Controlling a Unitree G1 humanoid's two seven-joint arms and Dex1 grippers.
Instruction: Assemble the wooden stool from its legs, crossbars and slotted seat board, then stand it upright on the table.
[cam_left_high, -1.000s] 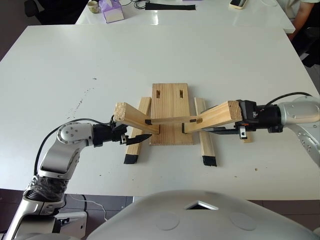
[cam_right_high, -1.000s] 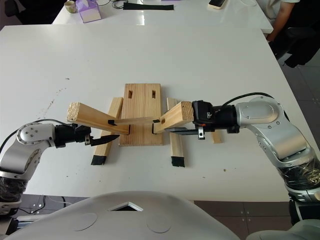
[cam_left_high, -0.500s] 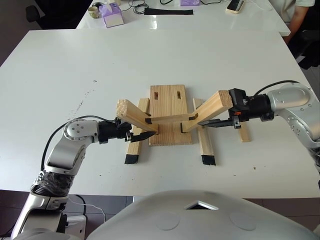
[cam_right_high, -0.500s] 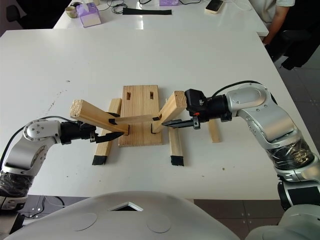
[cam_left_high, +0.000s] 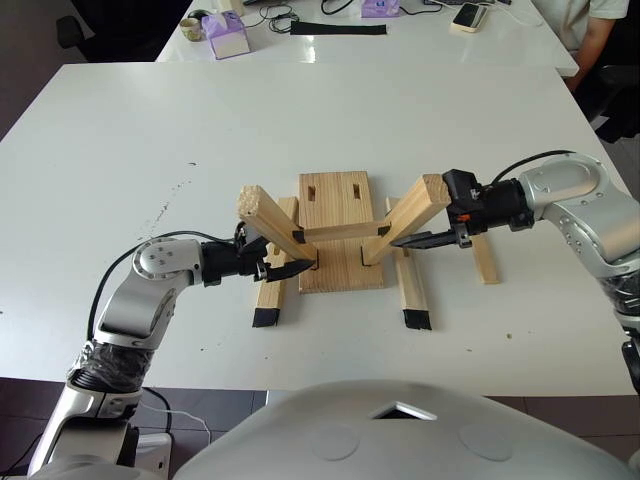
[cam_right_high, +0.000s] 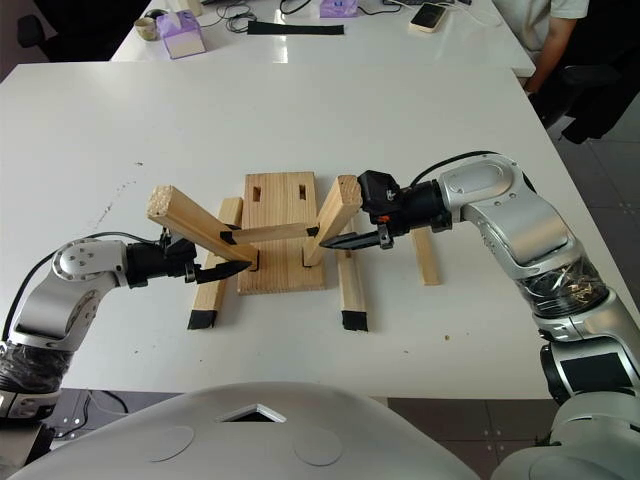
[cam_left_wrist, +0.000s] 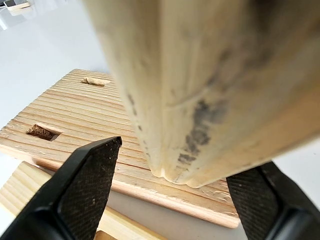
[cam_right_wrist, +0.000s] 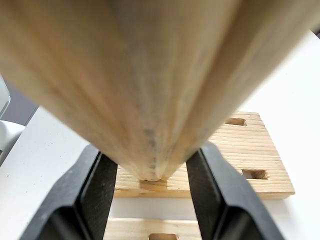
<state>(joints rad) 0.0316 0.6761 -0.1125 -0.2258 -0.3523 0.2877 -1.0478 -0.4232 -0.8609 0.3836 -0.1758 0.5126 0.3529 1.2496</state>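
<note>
Seat board (cam_left_high: 338, 205) ridged bare wood; table (cam_left_high: 400, 110) seemingly semi-gloss.

Ctr blocked: seat board (cam_left_high: 338, 195), flat legs (cam_left_high: 268, 298) beside it, raised frame (cam_left_high: 340, 232) across above. Surface (cam_left_high: 130, 130) open upper left & upper right.

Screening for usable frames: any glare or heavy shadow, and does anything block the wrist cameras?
Left eye view: glossy glare on the far table, only soft shadows on the white table. Left wrist view: the left leg crowds the lens, seat board showing behind. Right wrist view: the right held leg does likewise.
</note>
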